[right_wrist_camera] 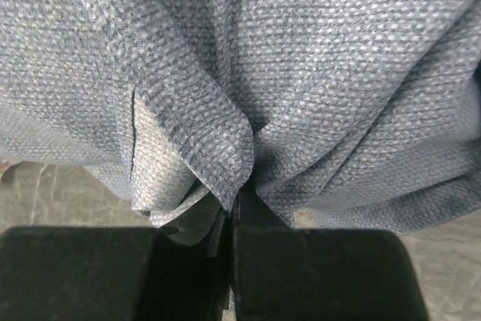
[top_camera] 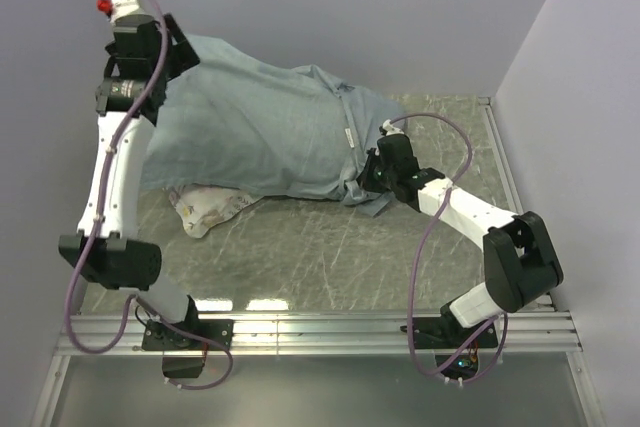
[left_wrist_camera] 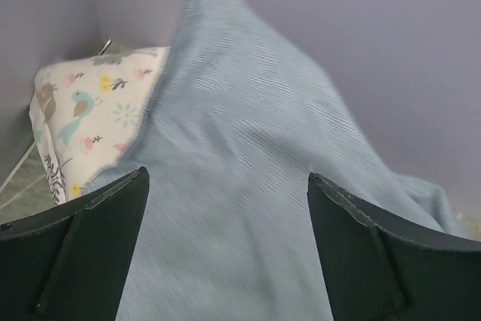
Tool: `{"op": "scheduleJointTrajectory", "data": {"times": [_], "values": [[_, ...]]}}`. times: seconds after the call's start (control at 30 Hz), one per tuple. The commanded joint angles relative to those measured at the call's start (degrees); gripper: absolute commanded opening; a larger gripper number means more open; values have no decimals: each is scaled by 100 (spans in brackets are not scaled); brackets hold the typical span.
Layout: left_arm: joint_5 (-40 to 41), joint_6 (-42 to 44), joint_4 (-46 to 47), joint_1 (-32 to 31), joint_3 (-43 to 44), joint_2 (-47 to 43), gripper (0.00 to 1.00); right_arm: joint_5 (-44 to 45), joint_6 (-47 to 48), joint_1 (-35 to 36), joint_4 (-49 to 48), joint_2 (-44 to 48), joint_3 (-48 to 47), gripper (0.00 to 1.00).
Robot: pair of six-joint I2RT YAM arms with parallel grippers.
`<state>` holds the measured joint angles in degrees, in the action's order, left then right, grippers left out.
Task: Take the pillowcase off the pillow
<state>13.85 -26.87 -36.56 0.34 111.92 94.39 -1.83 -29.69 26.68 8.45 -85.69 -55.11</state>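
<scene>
1. Top view: the pillowcase, pale blue-grey side out, lies heaped across the back left of the counter. A printed pillow pokes out under its near edge. The left fingers are high at the cloth's far-left corner, the right fingers at its right hem.
2. Left wrist: left fingers spread wide, released; the cloth rises between them.
3. Right wrist: right fingers clenched on a pillowcase fold.
</scene>
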Motion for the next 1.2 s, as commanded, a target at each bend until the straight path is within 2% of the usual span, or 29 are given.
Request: {"op": "scheduleJointTrajectory", "data": {"times": [0.0,0.07,0.2,0.27,0.4,0.47,0.5,0.6,0.77,0.83,0.9,0.93,0.97,1.0,1.1,1.17], "values": [[1108,709,-62,-893,147,-719,92,-344,-177,-13,-414,-18,106,0],[1252,736,-10,-1439,-81,-1008,93,-345,-212,-13,-397,26,123,0],[787,578,429,-2370,-1188,-1370,93,-222,-230,-13,-300,158,71,0],[585,482,735,-2994,-1670,-1283,94,-126,-230,-13,-195,228,36,1],[741,481,1001,-4065,-1945,-695,94,111,-212,-13,-89,360,27,9],[900,551,1167,-4331,-1937,-291,95,173,-195,-13,-37,412,36,12],[944,586,1203,-4514,-1911,-176,99,174,-186,-13,-19,413,44,16],[1225,604,1204,-4744,-1753,307,99,323,-177,-13,43,439,53,24],[1893,604,1124,-4771,-1568,940,99,683,-151,-40,131,492,115,36],[2199,631,1011,-4771,-1498,1142,88,753,-133,-101,157,492,115,36],[2411,631,896,-4771,-1384,1283,70,789,-107,-180,183,483,97,29],[2578,639,844,-4771,-1340,1310,49,798,-98,-215,210,457,62,25],[2675,657,834,-4762,-1331,1319,38,824,-89,-242,227,439,45,17],[2754,692,826,-4762,-1331,1319,23,859,-63,-320,262,439,36,13],[3062,719,668,-4675,-1234,1301,0,877,-37,-496,324,413,18,7],[3133,692,536,-4500,-1199,1258,0,842,-37,-716,315,448,97,6]]}}
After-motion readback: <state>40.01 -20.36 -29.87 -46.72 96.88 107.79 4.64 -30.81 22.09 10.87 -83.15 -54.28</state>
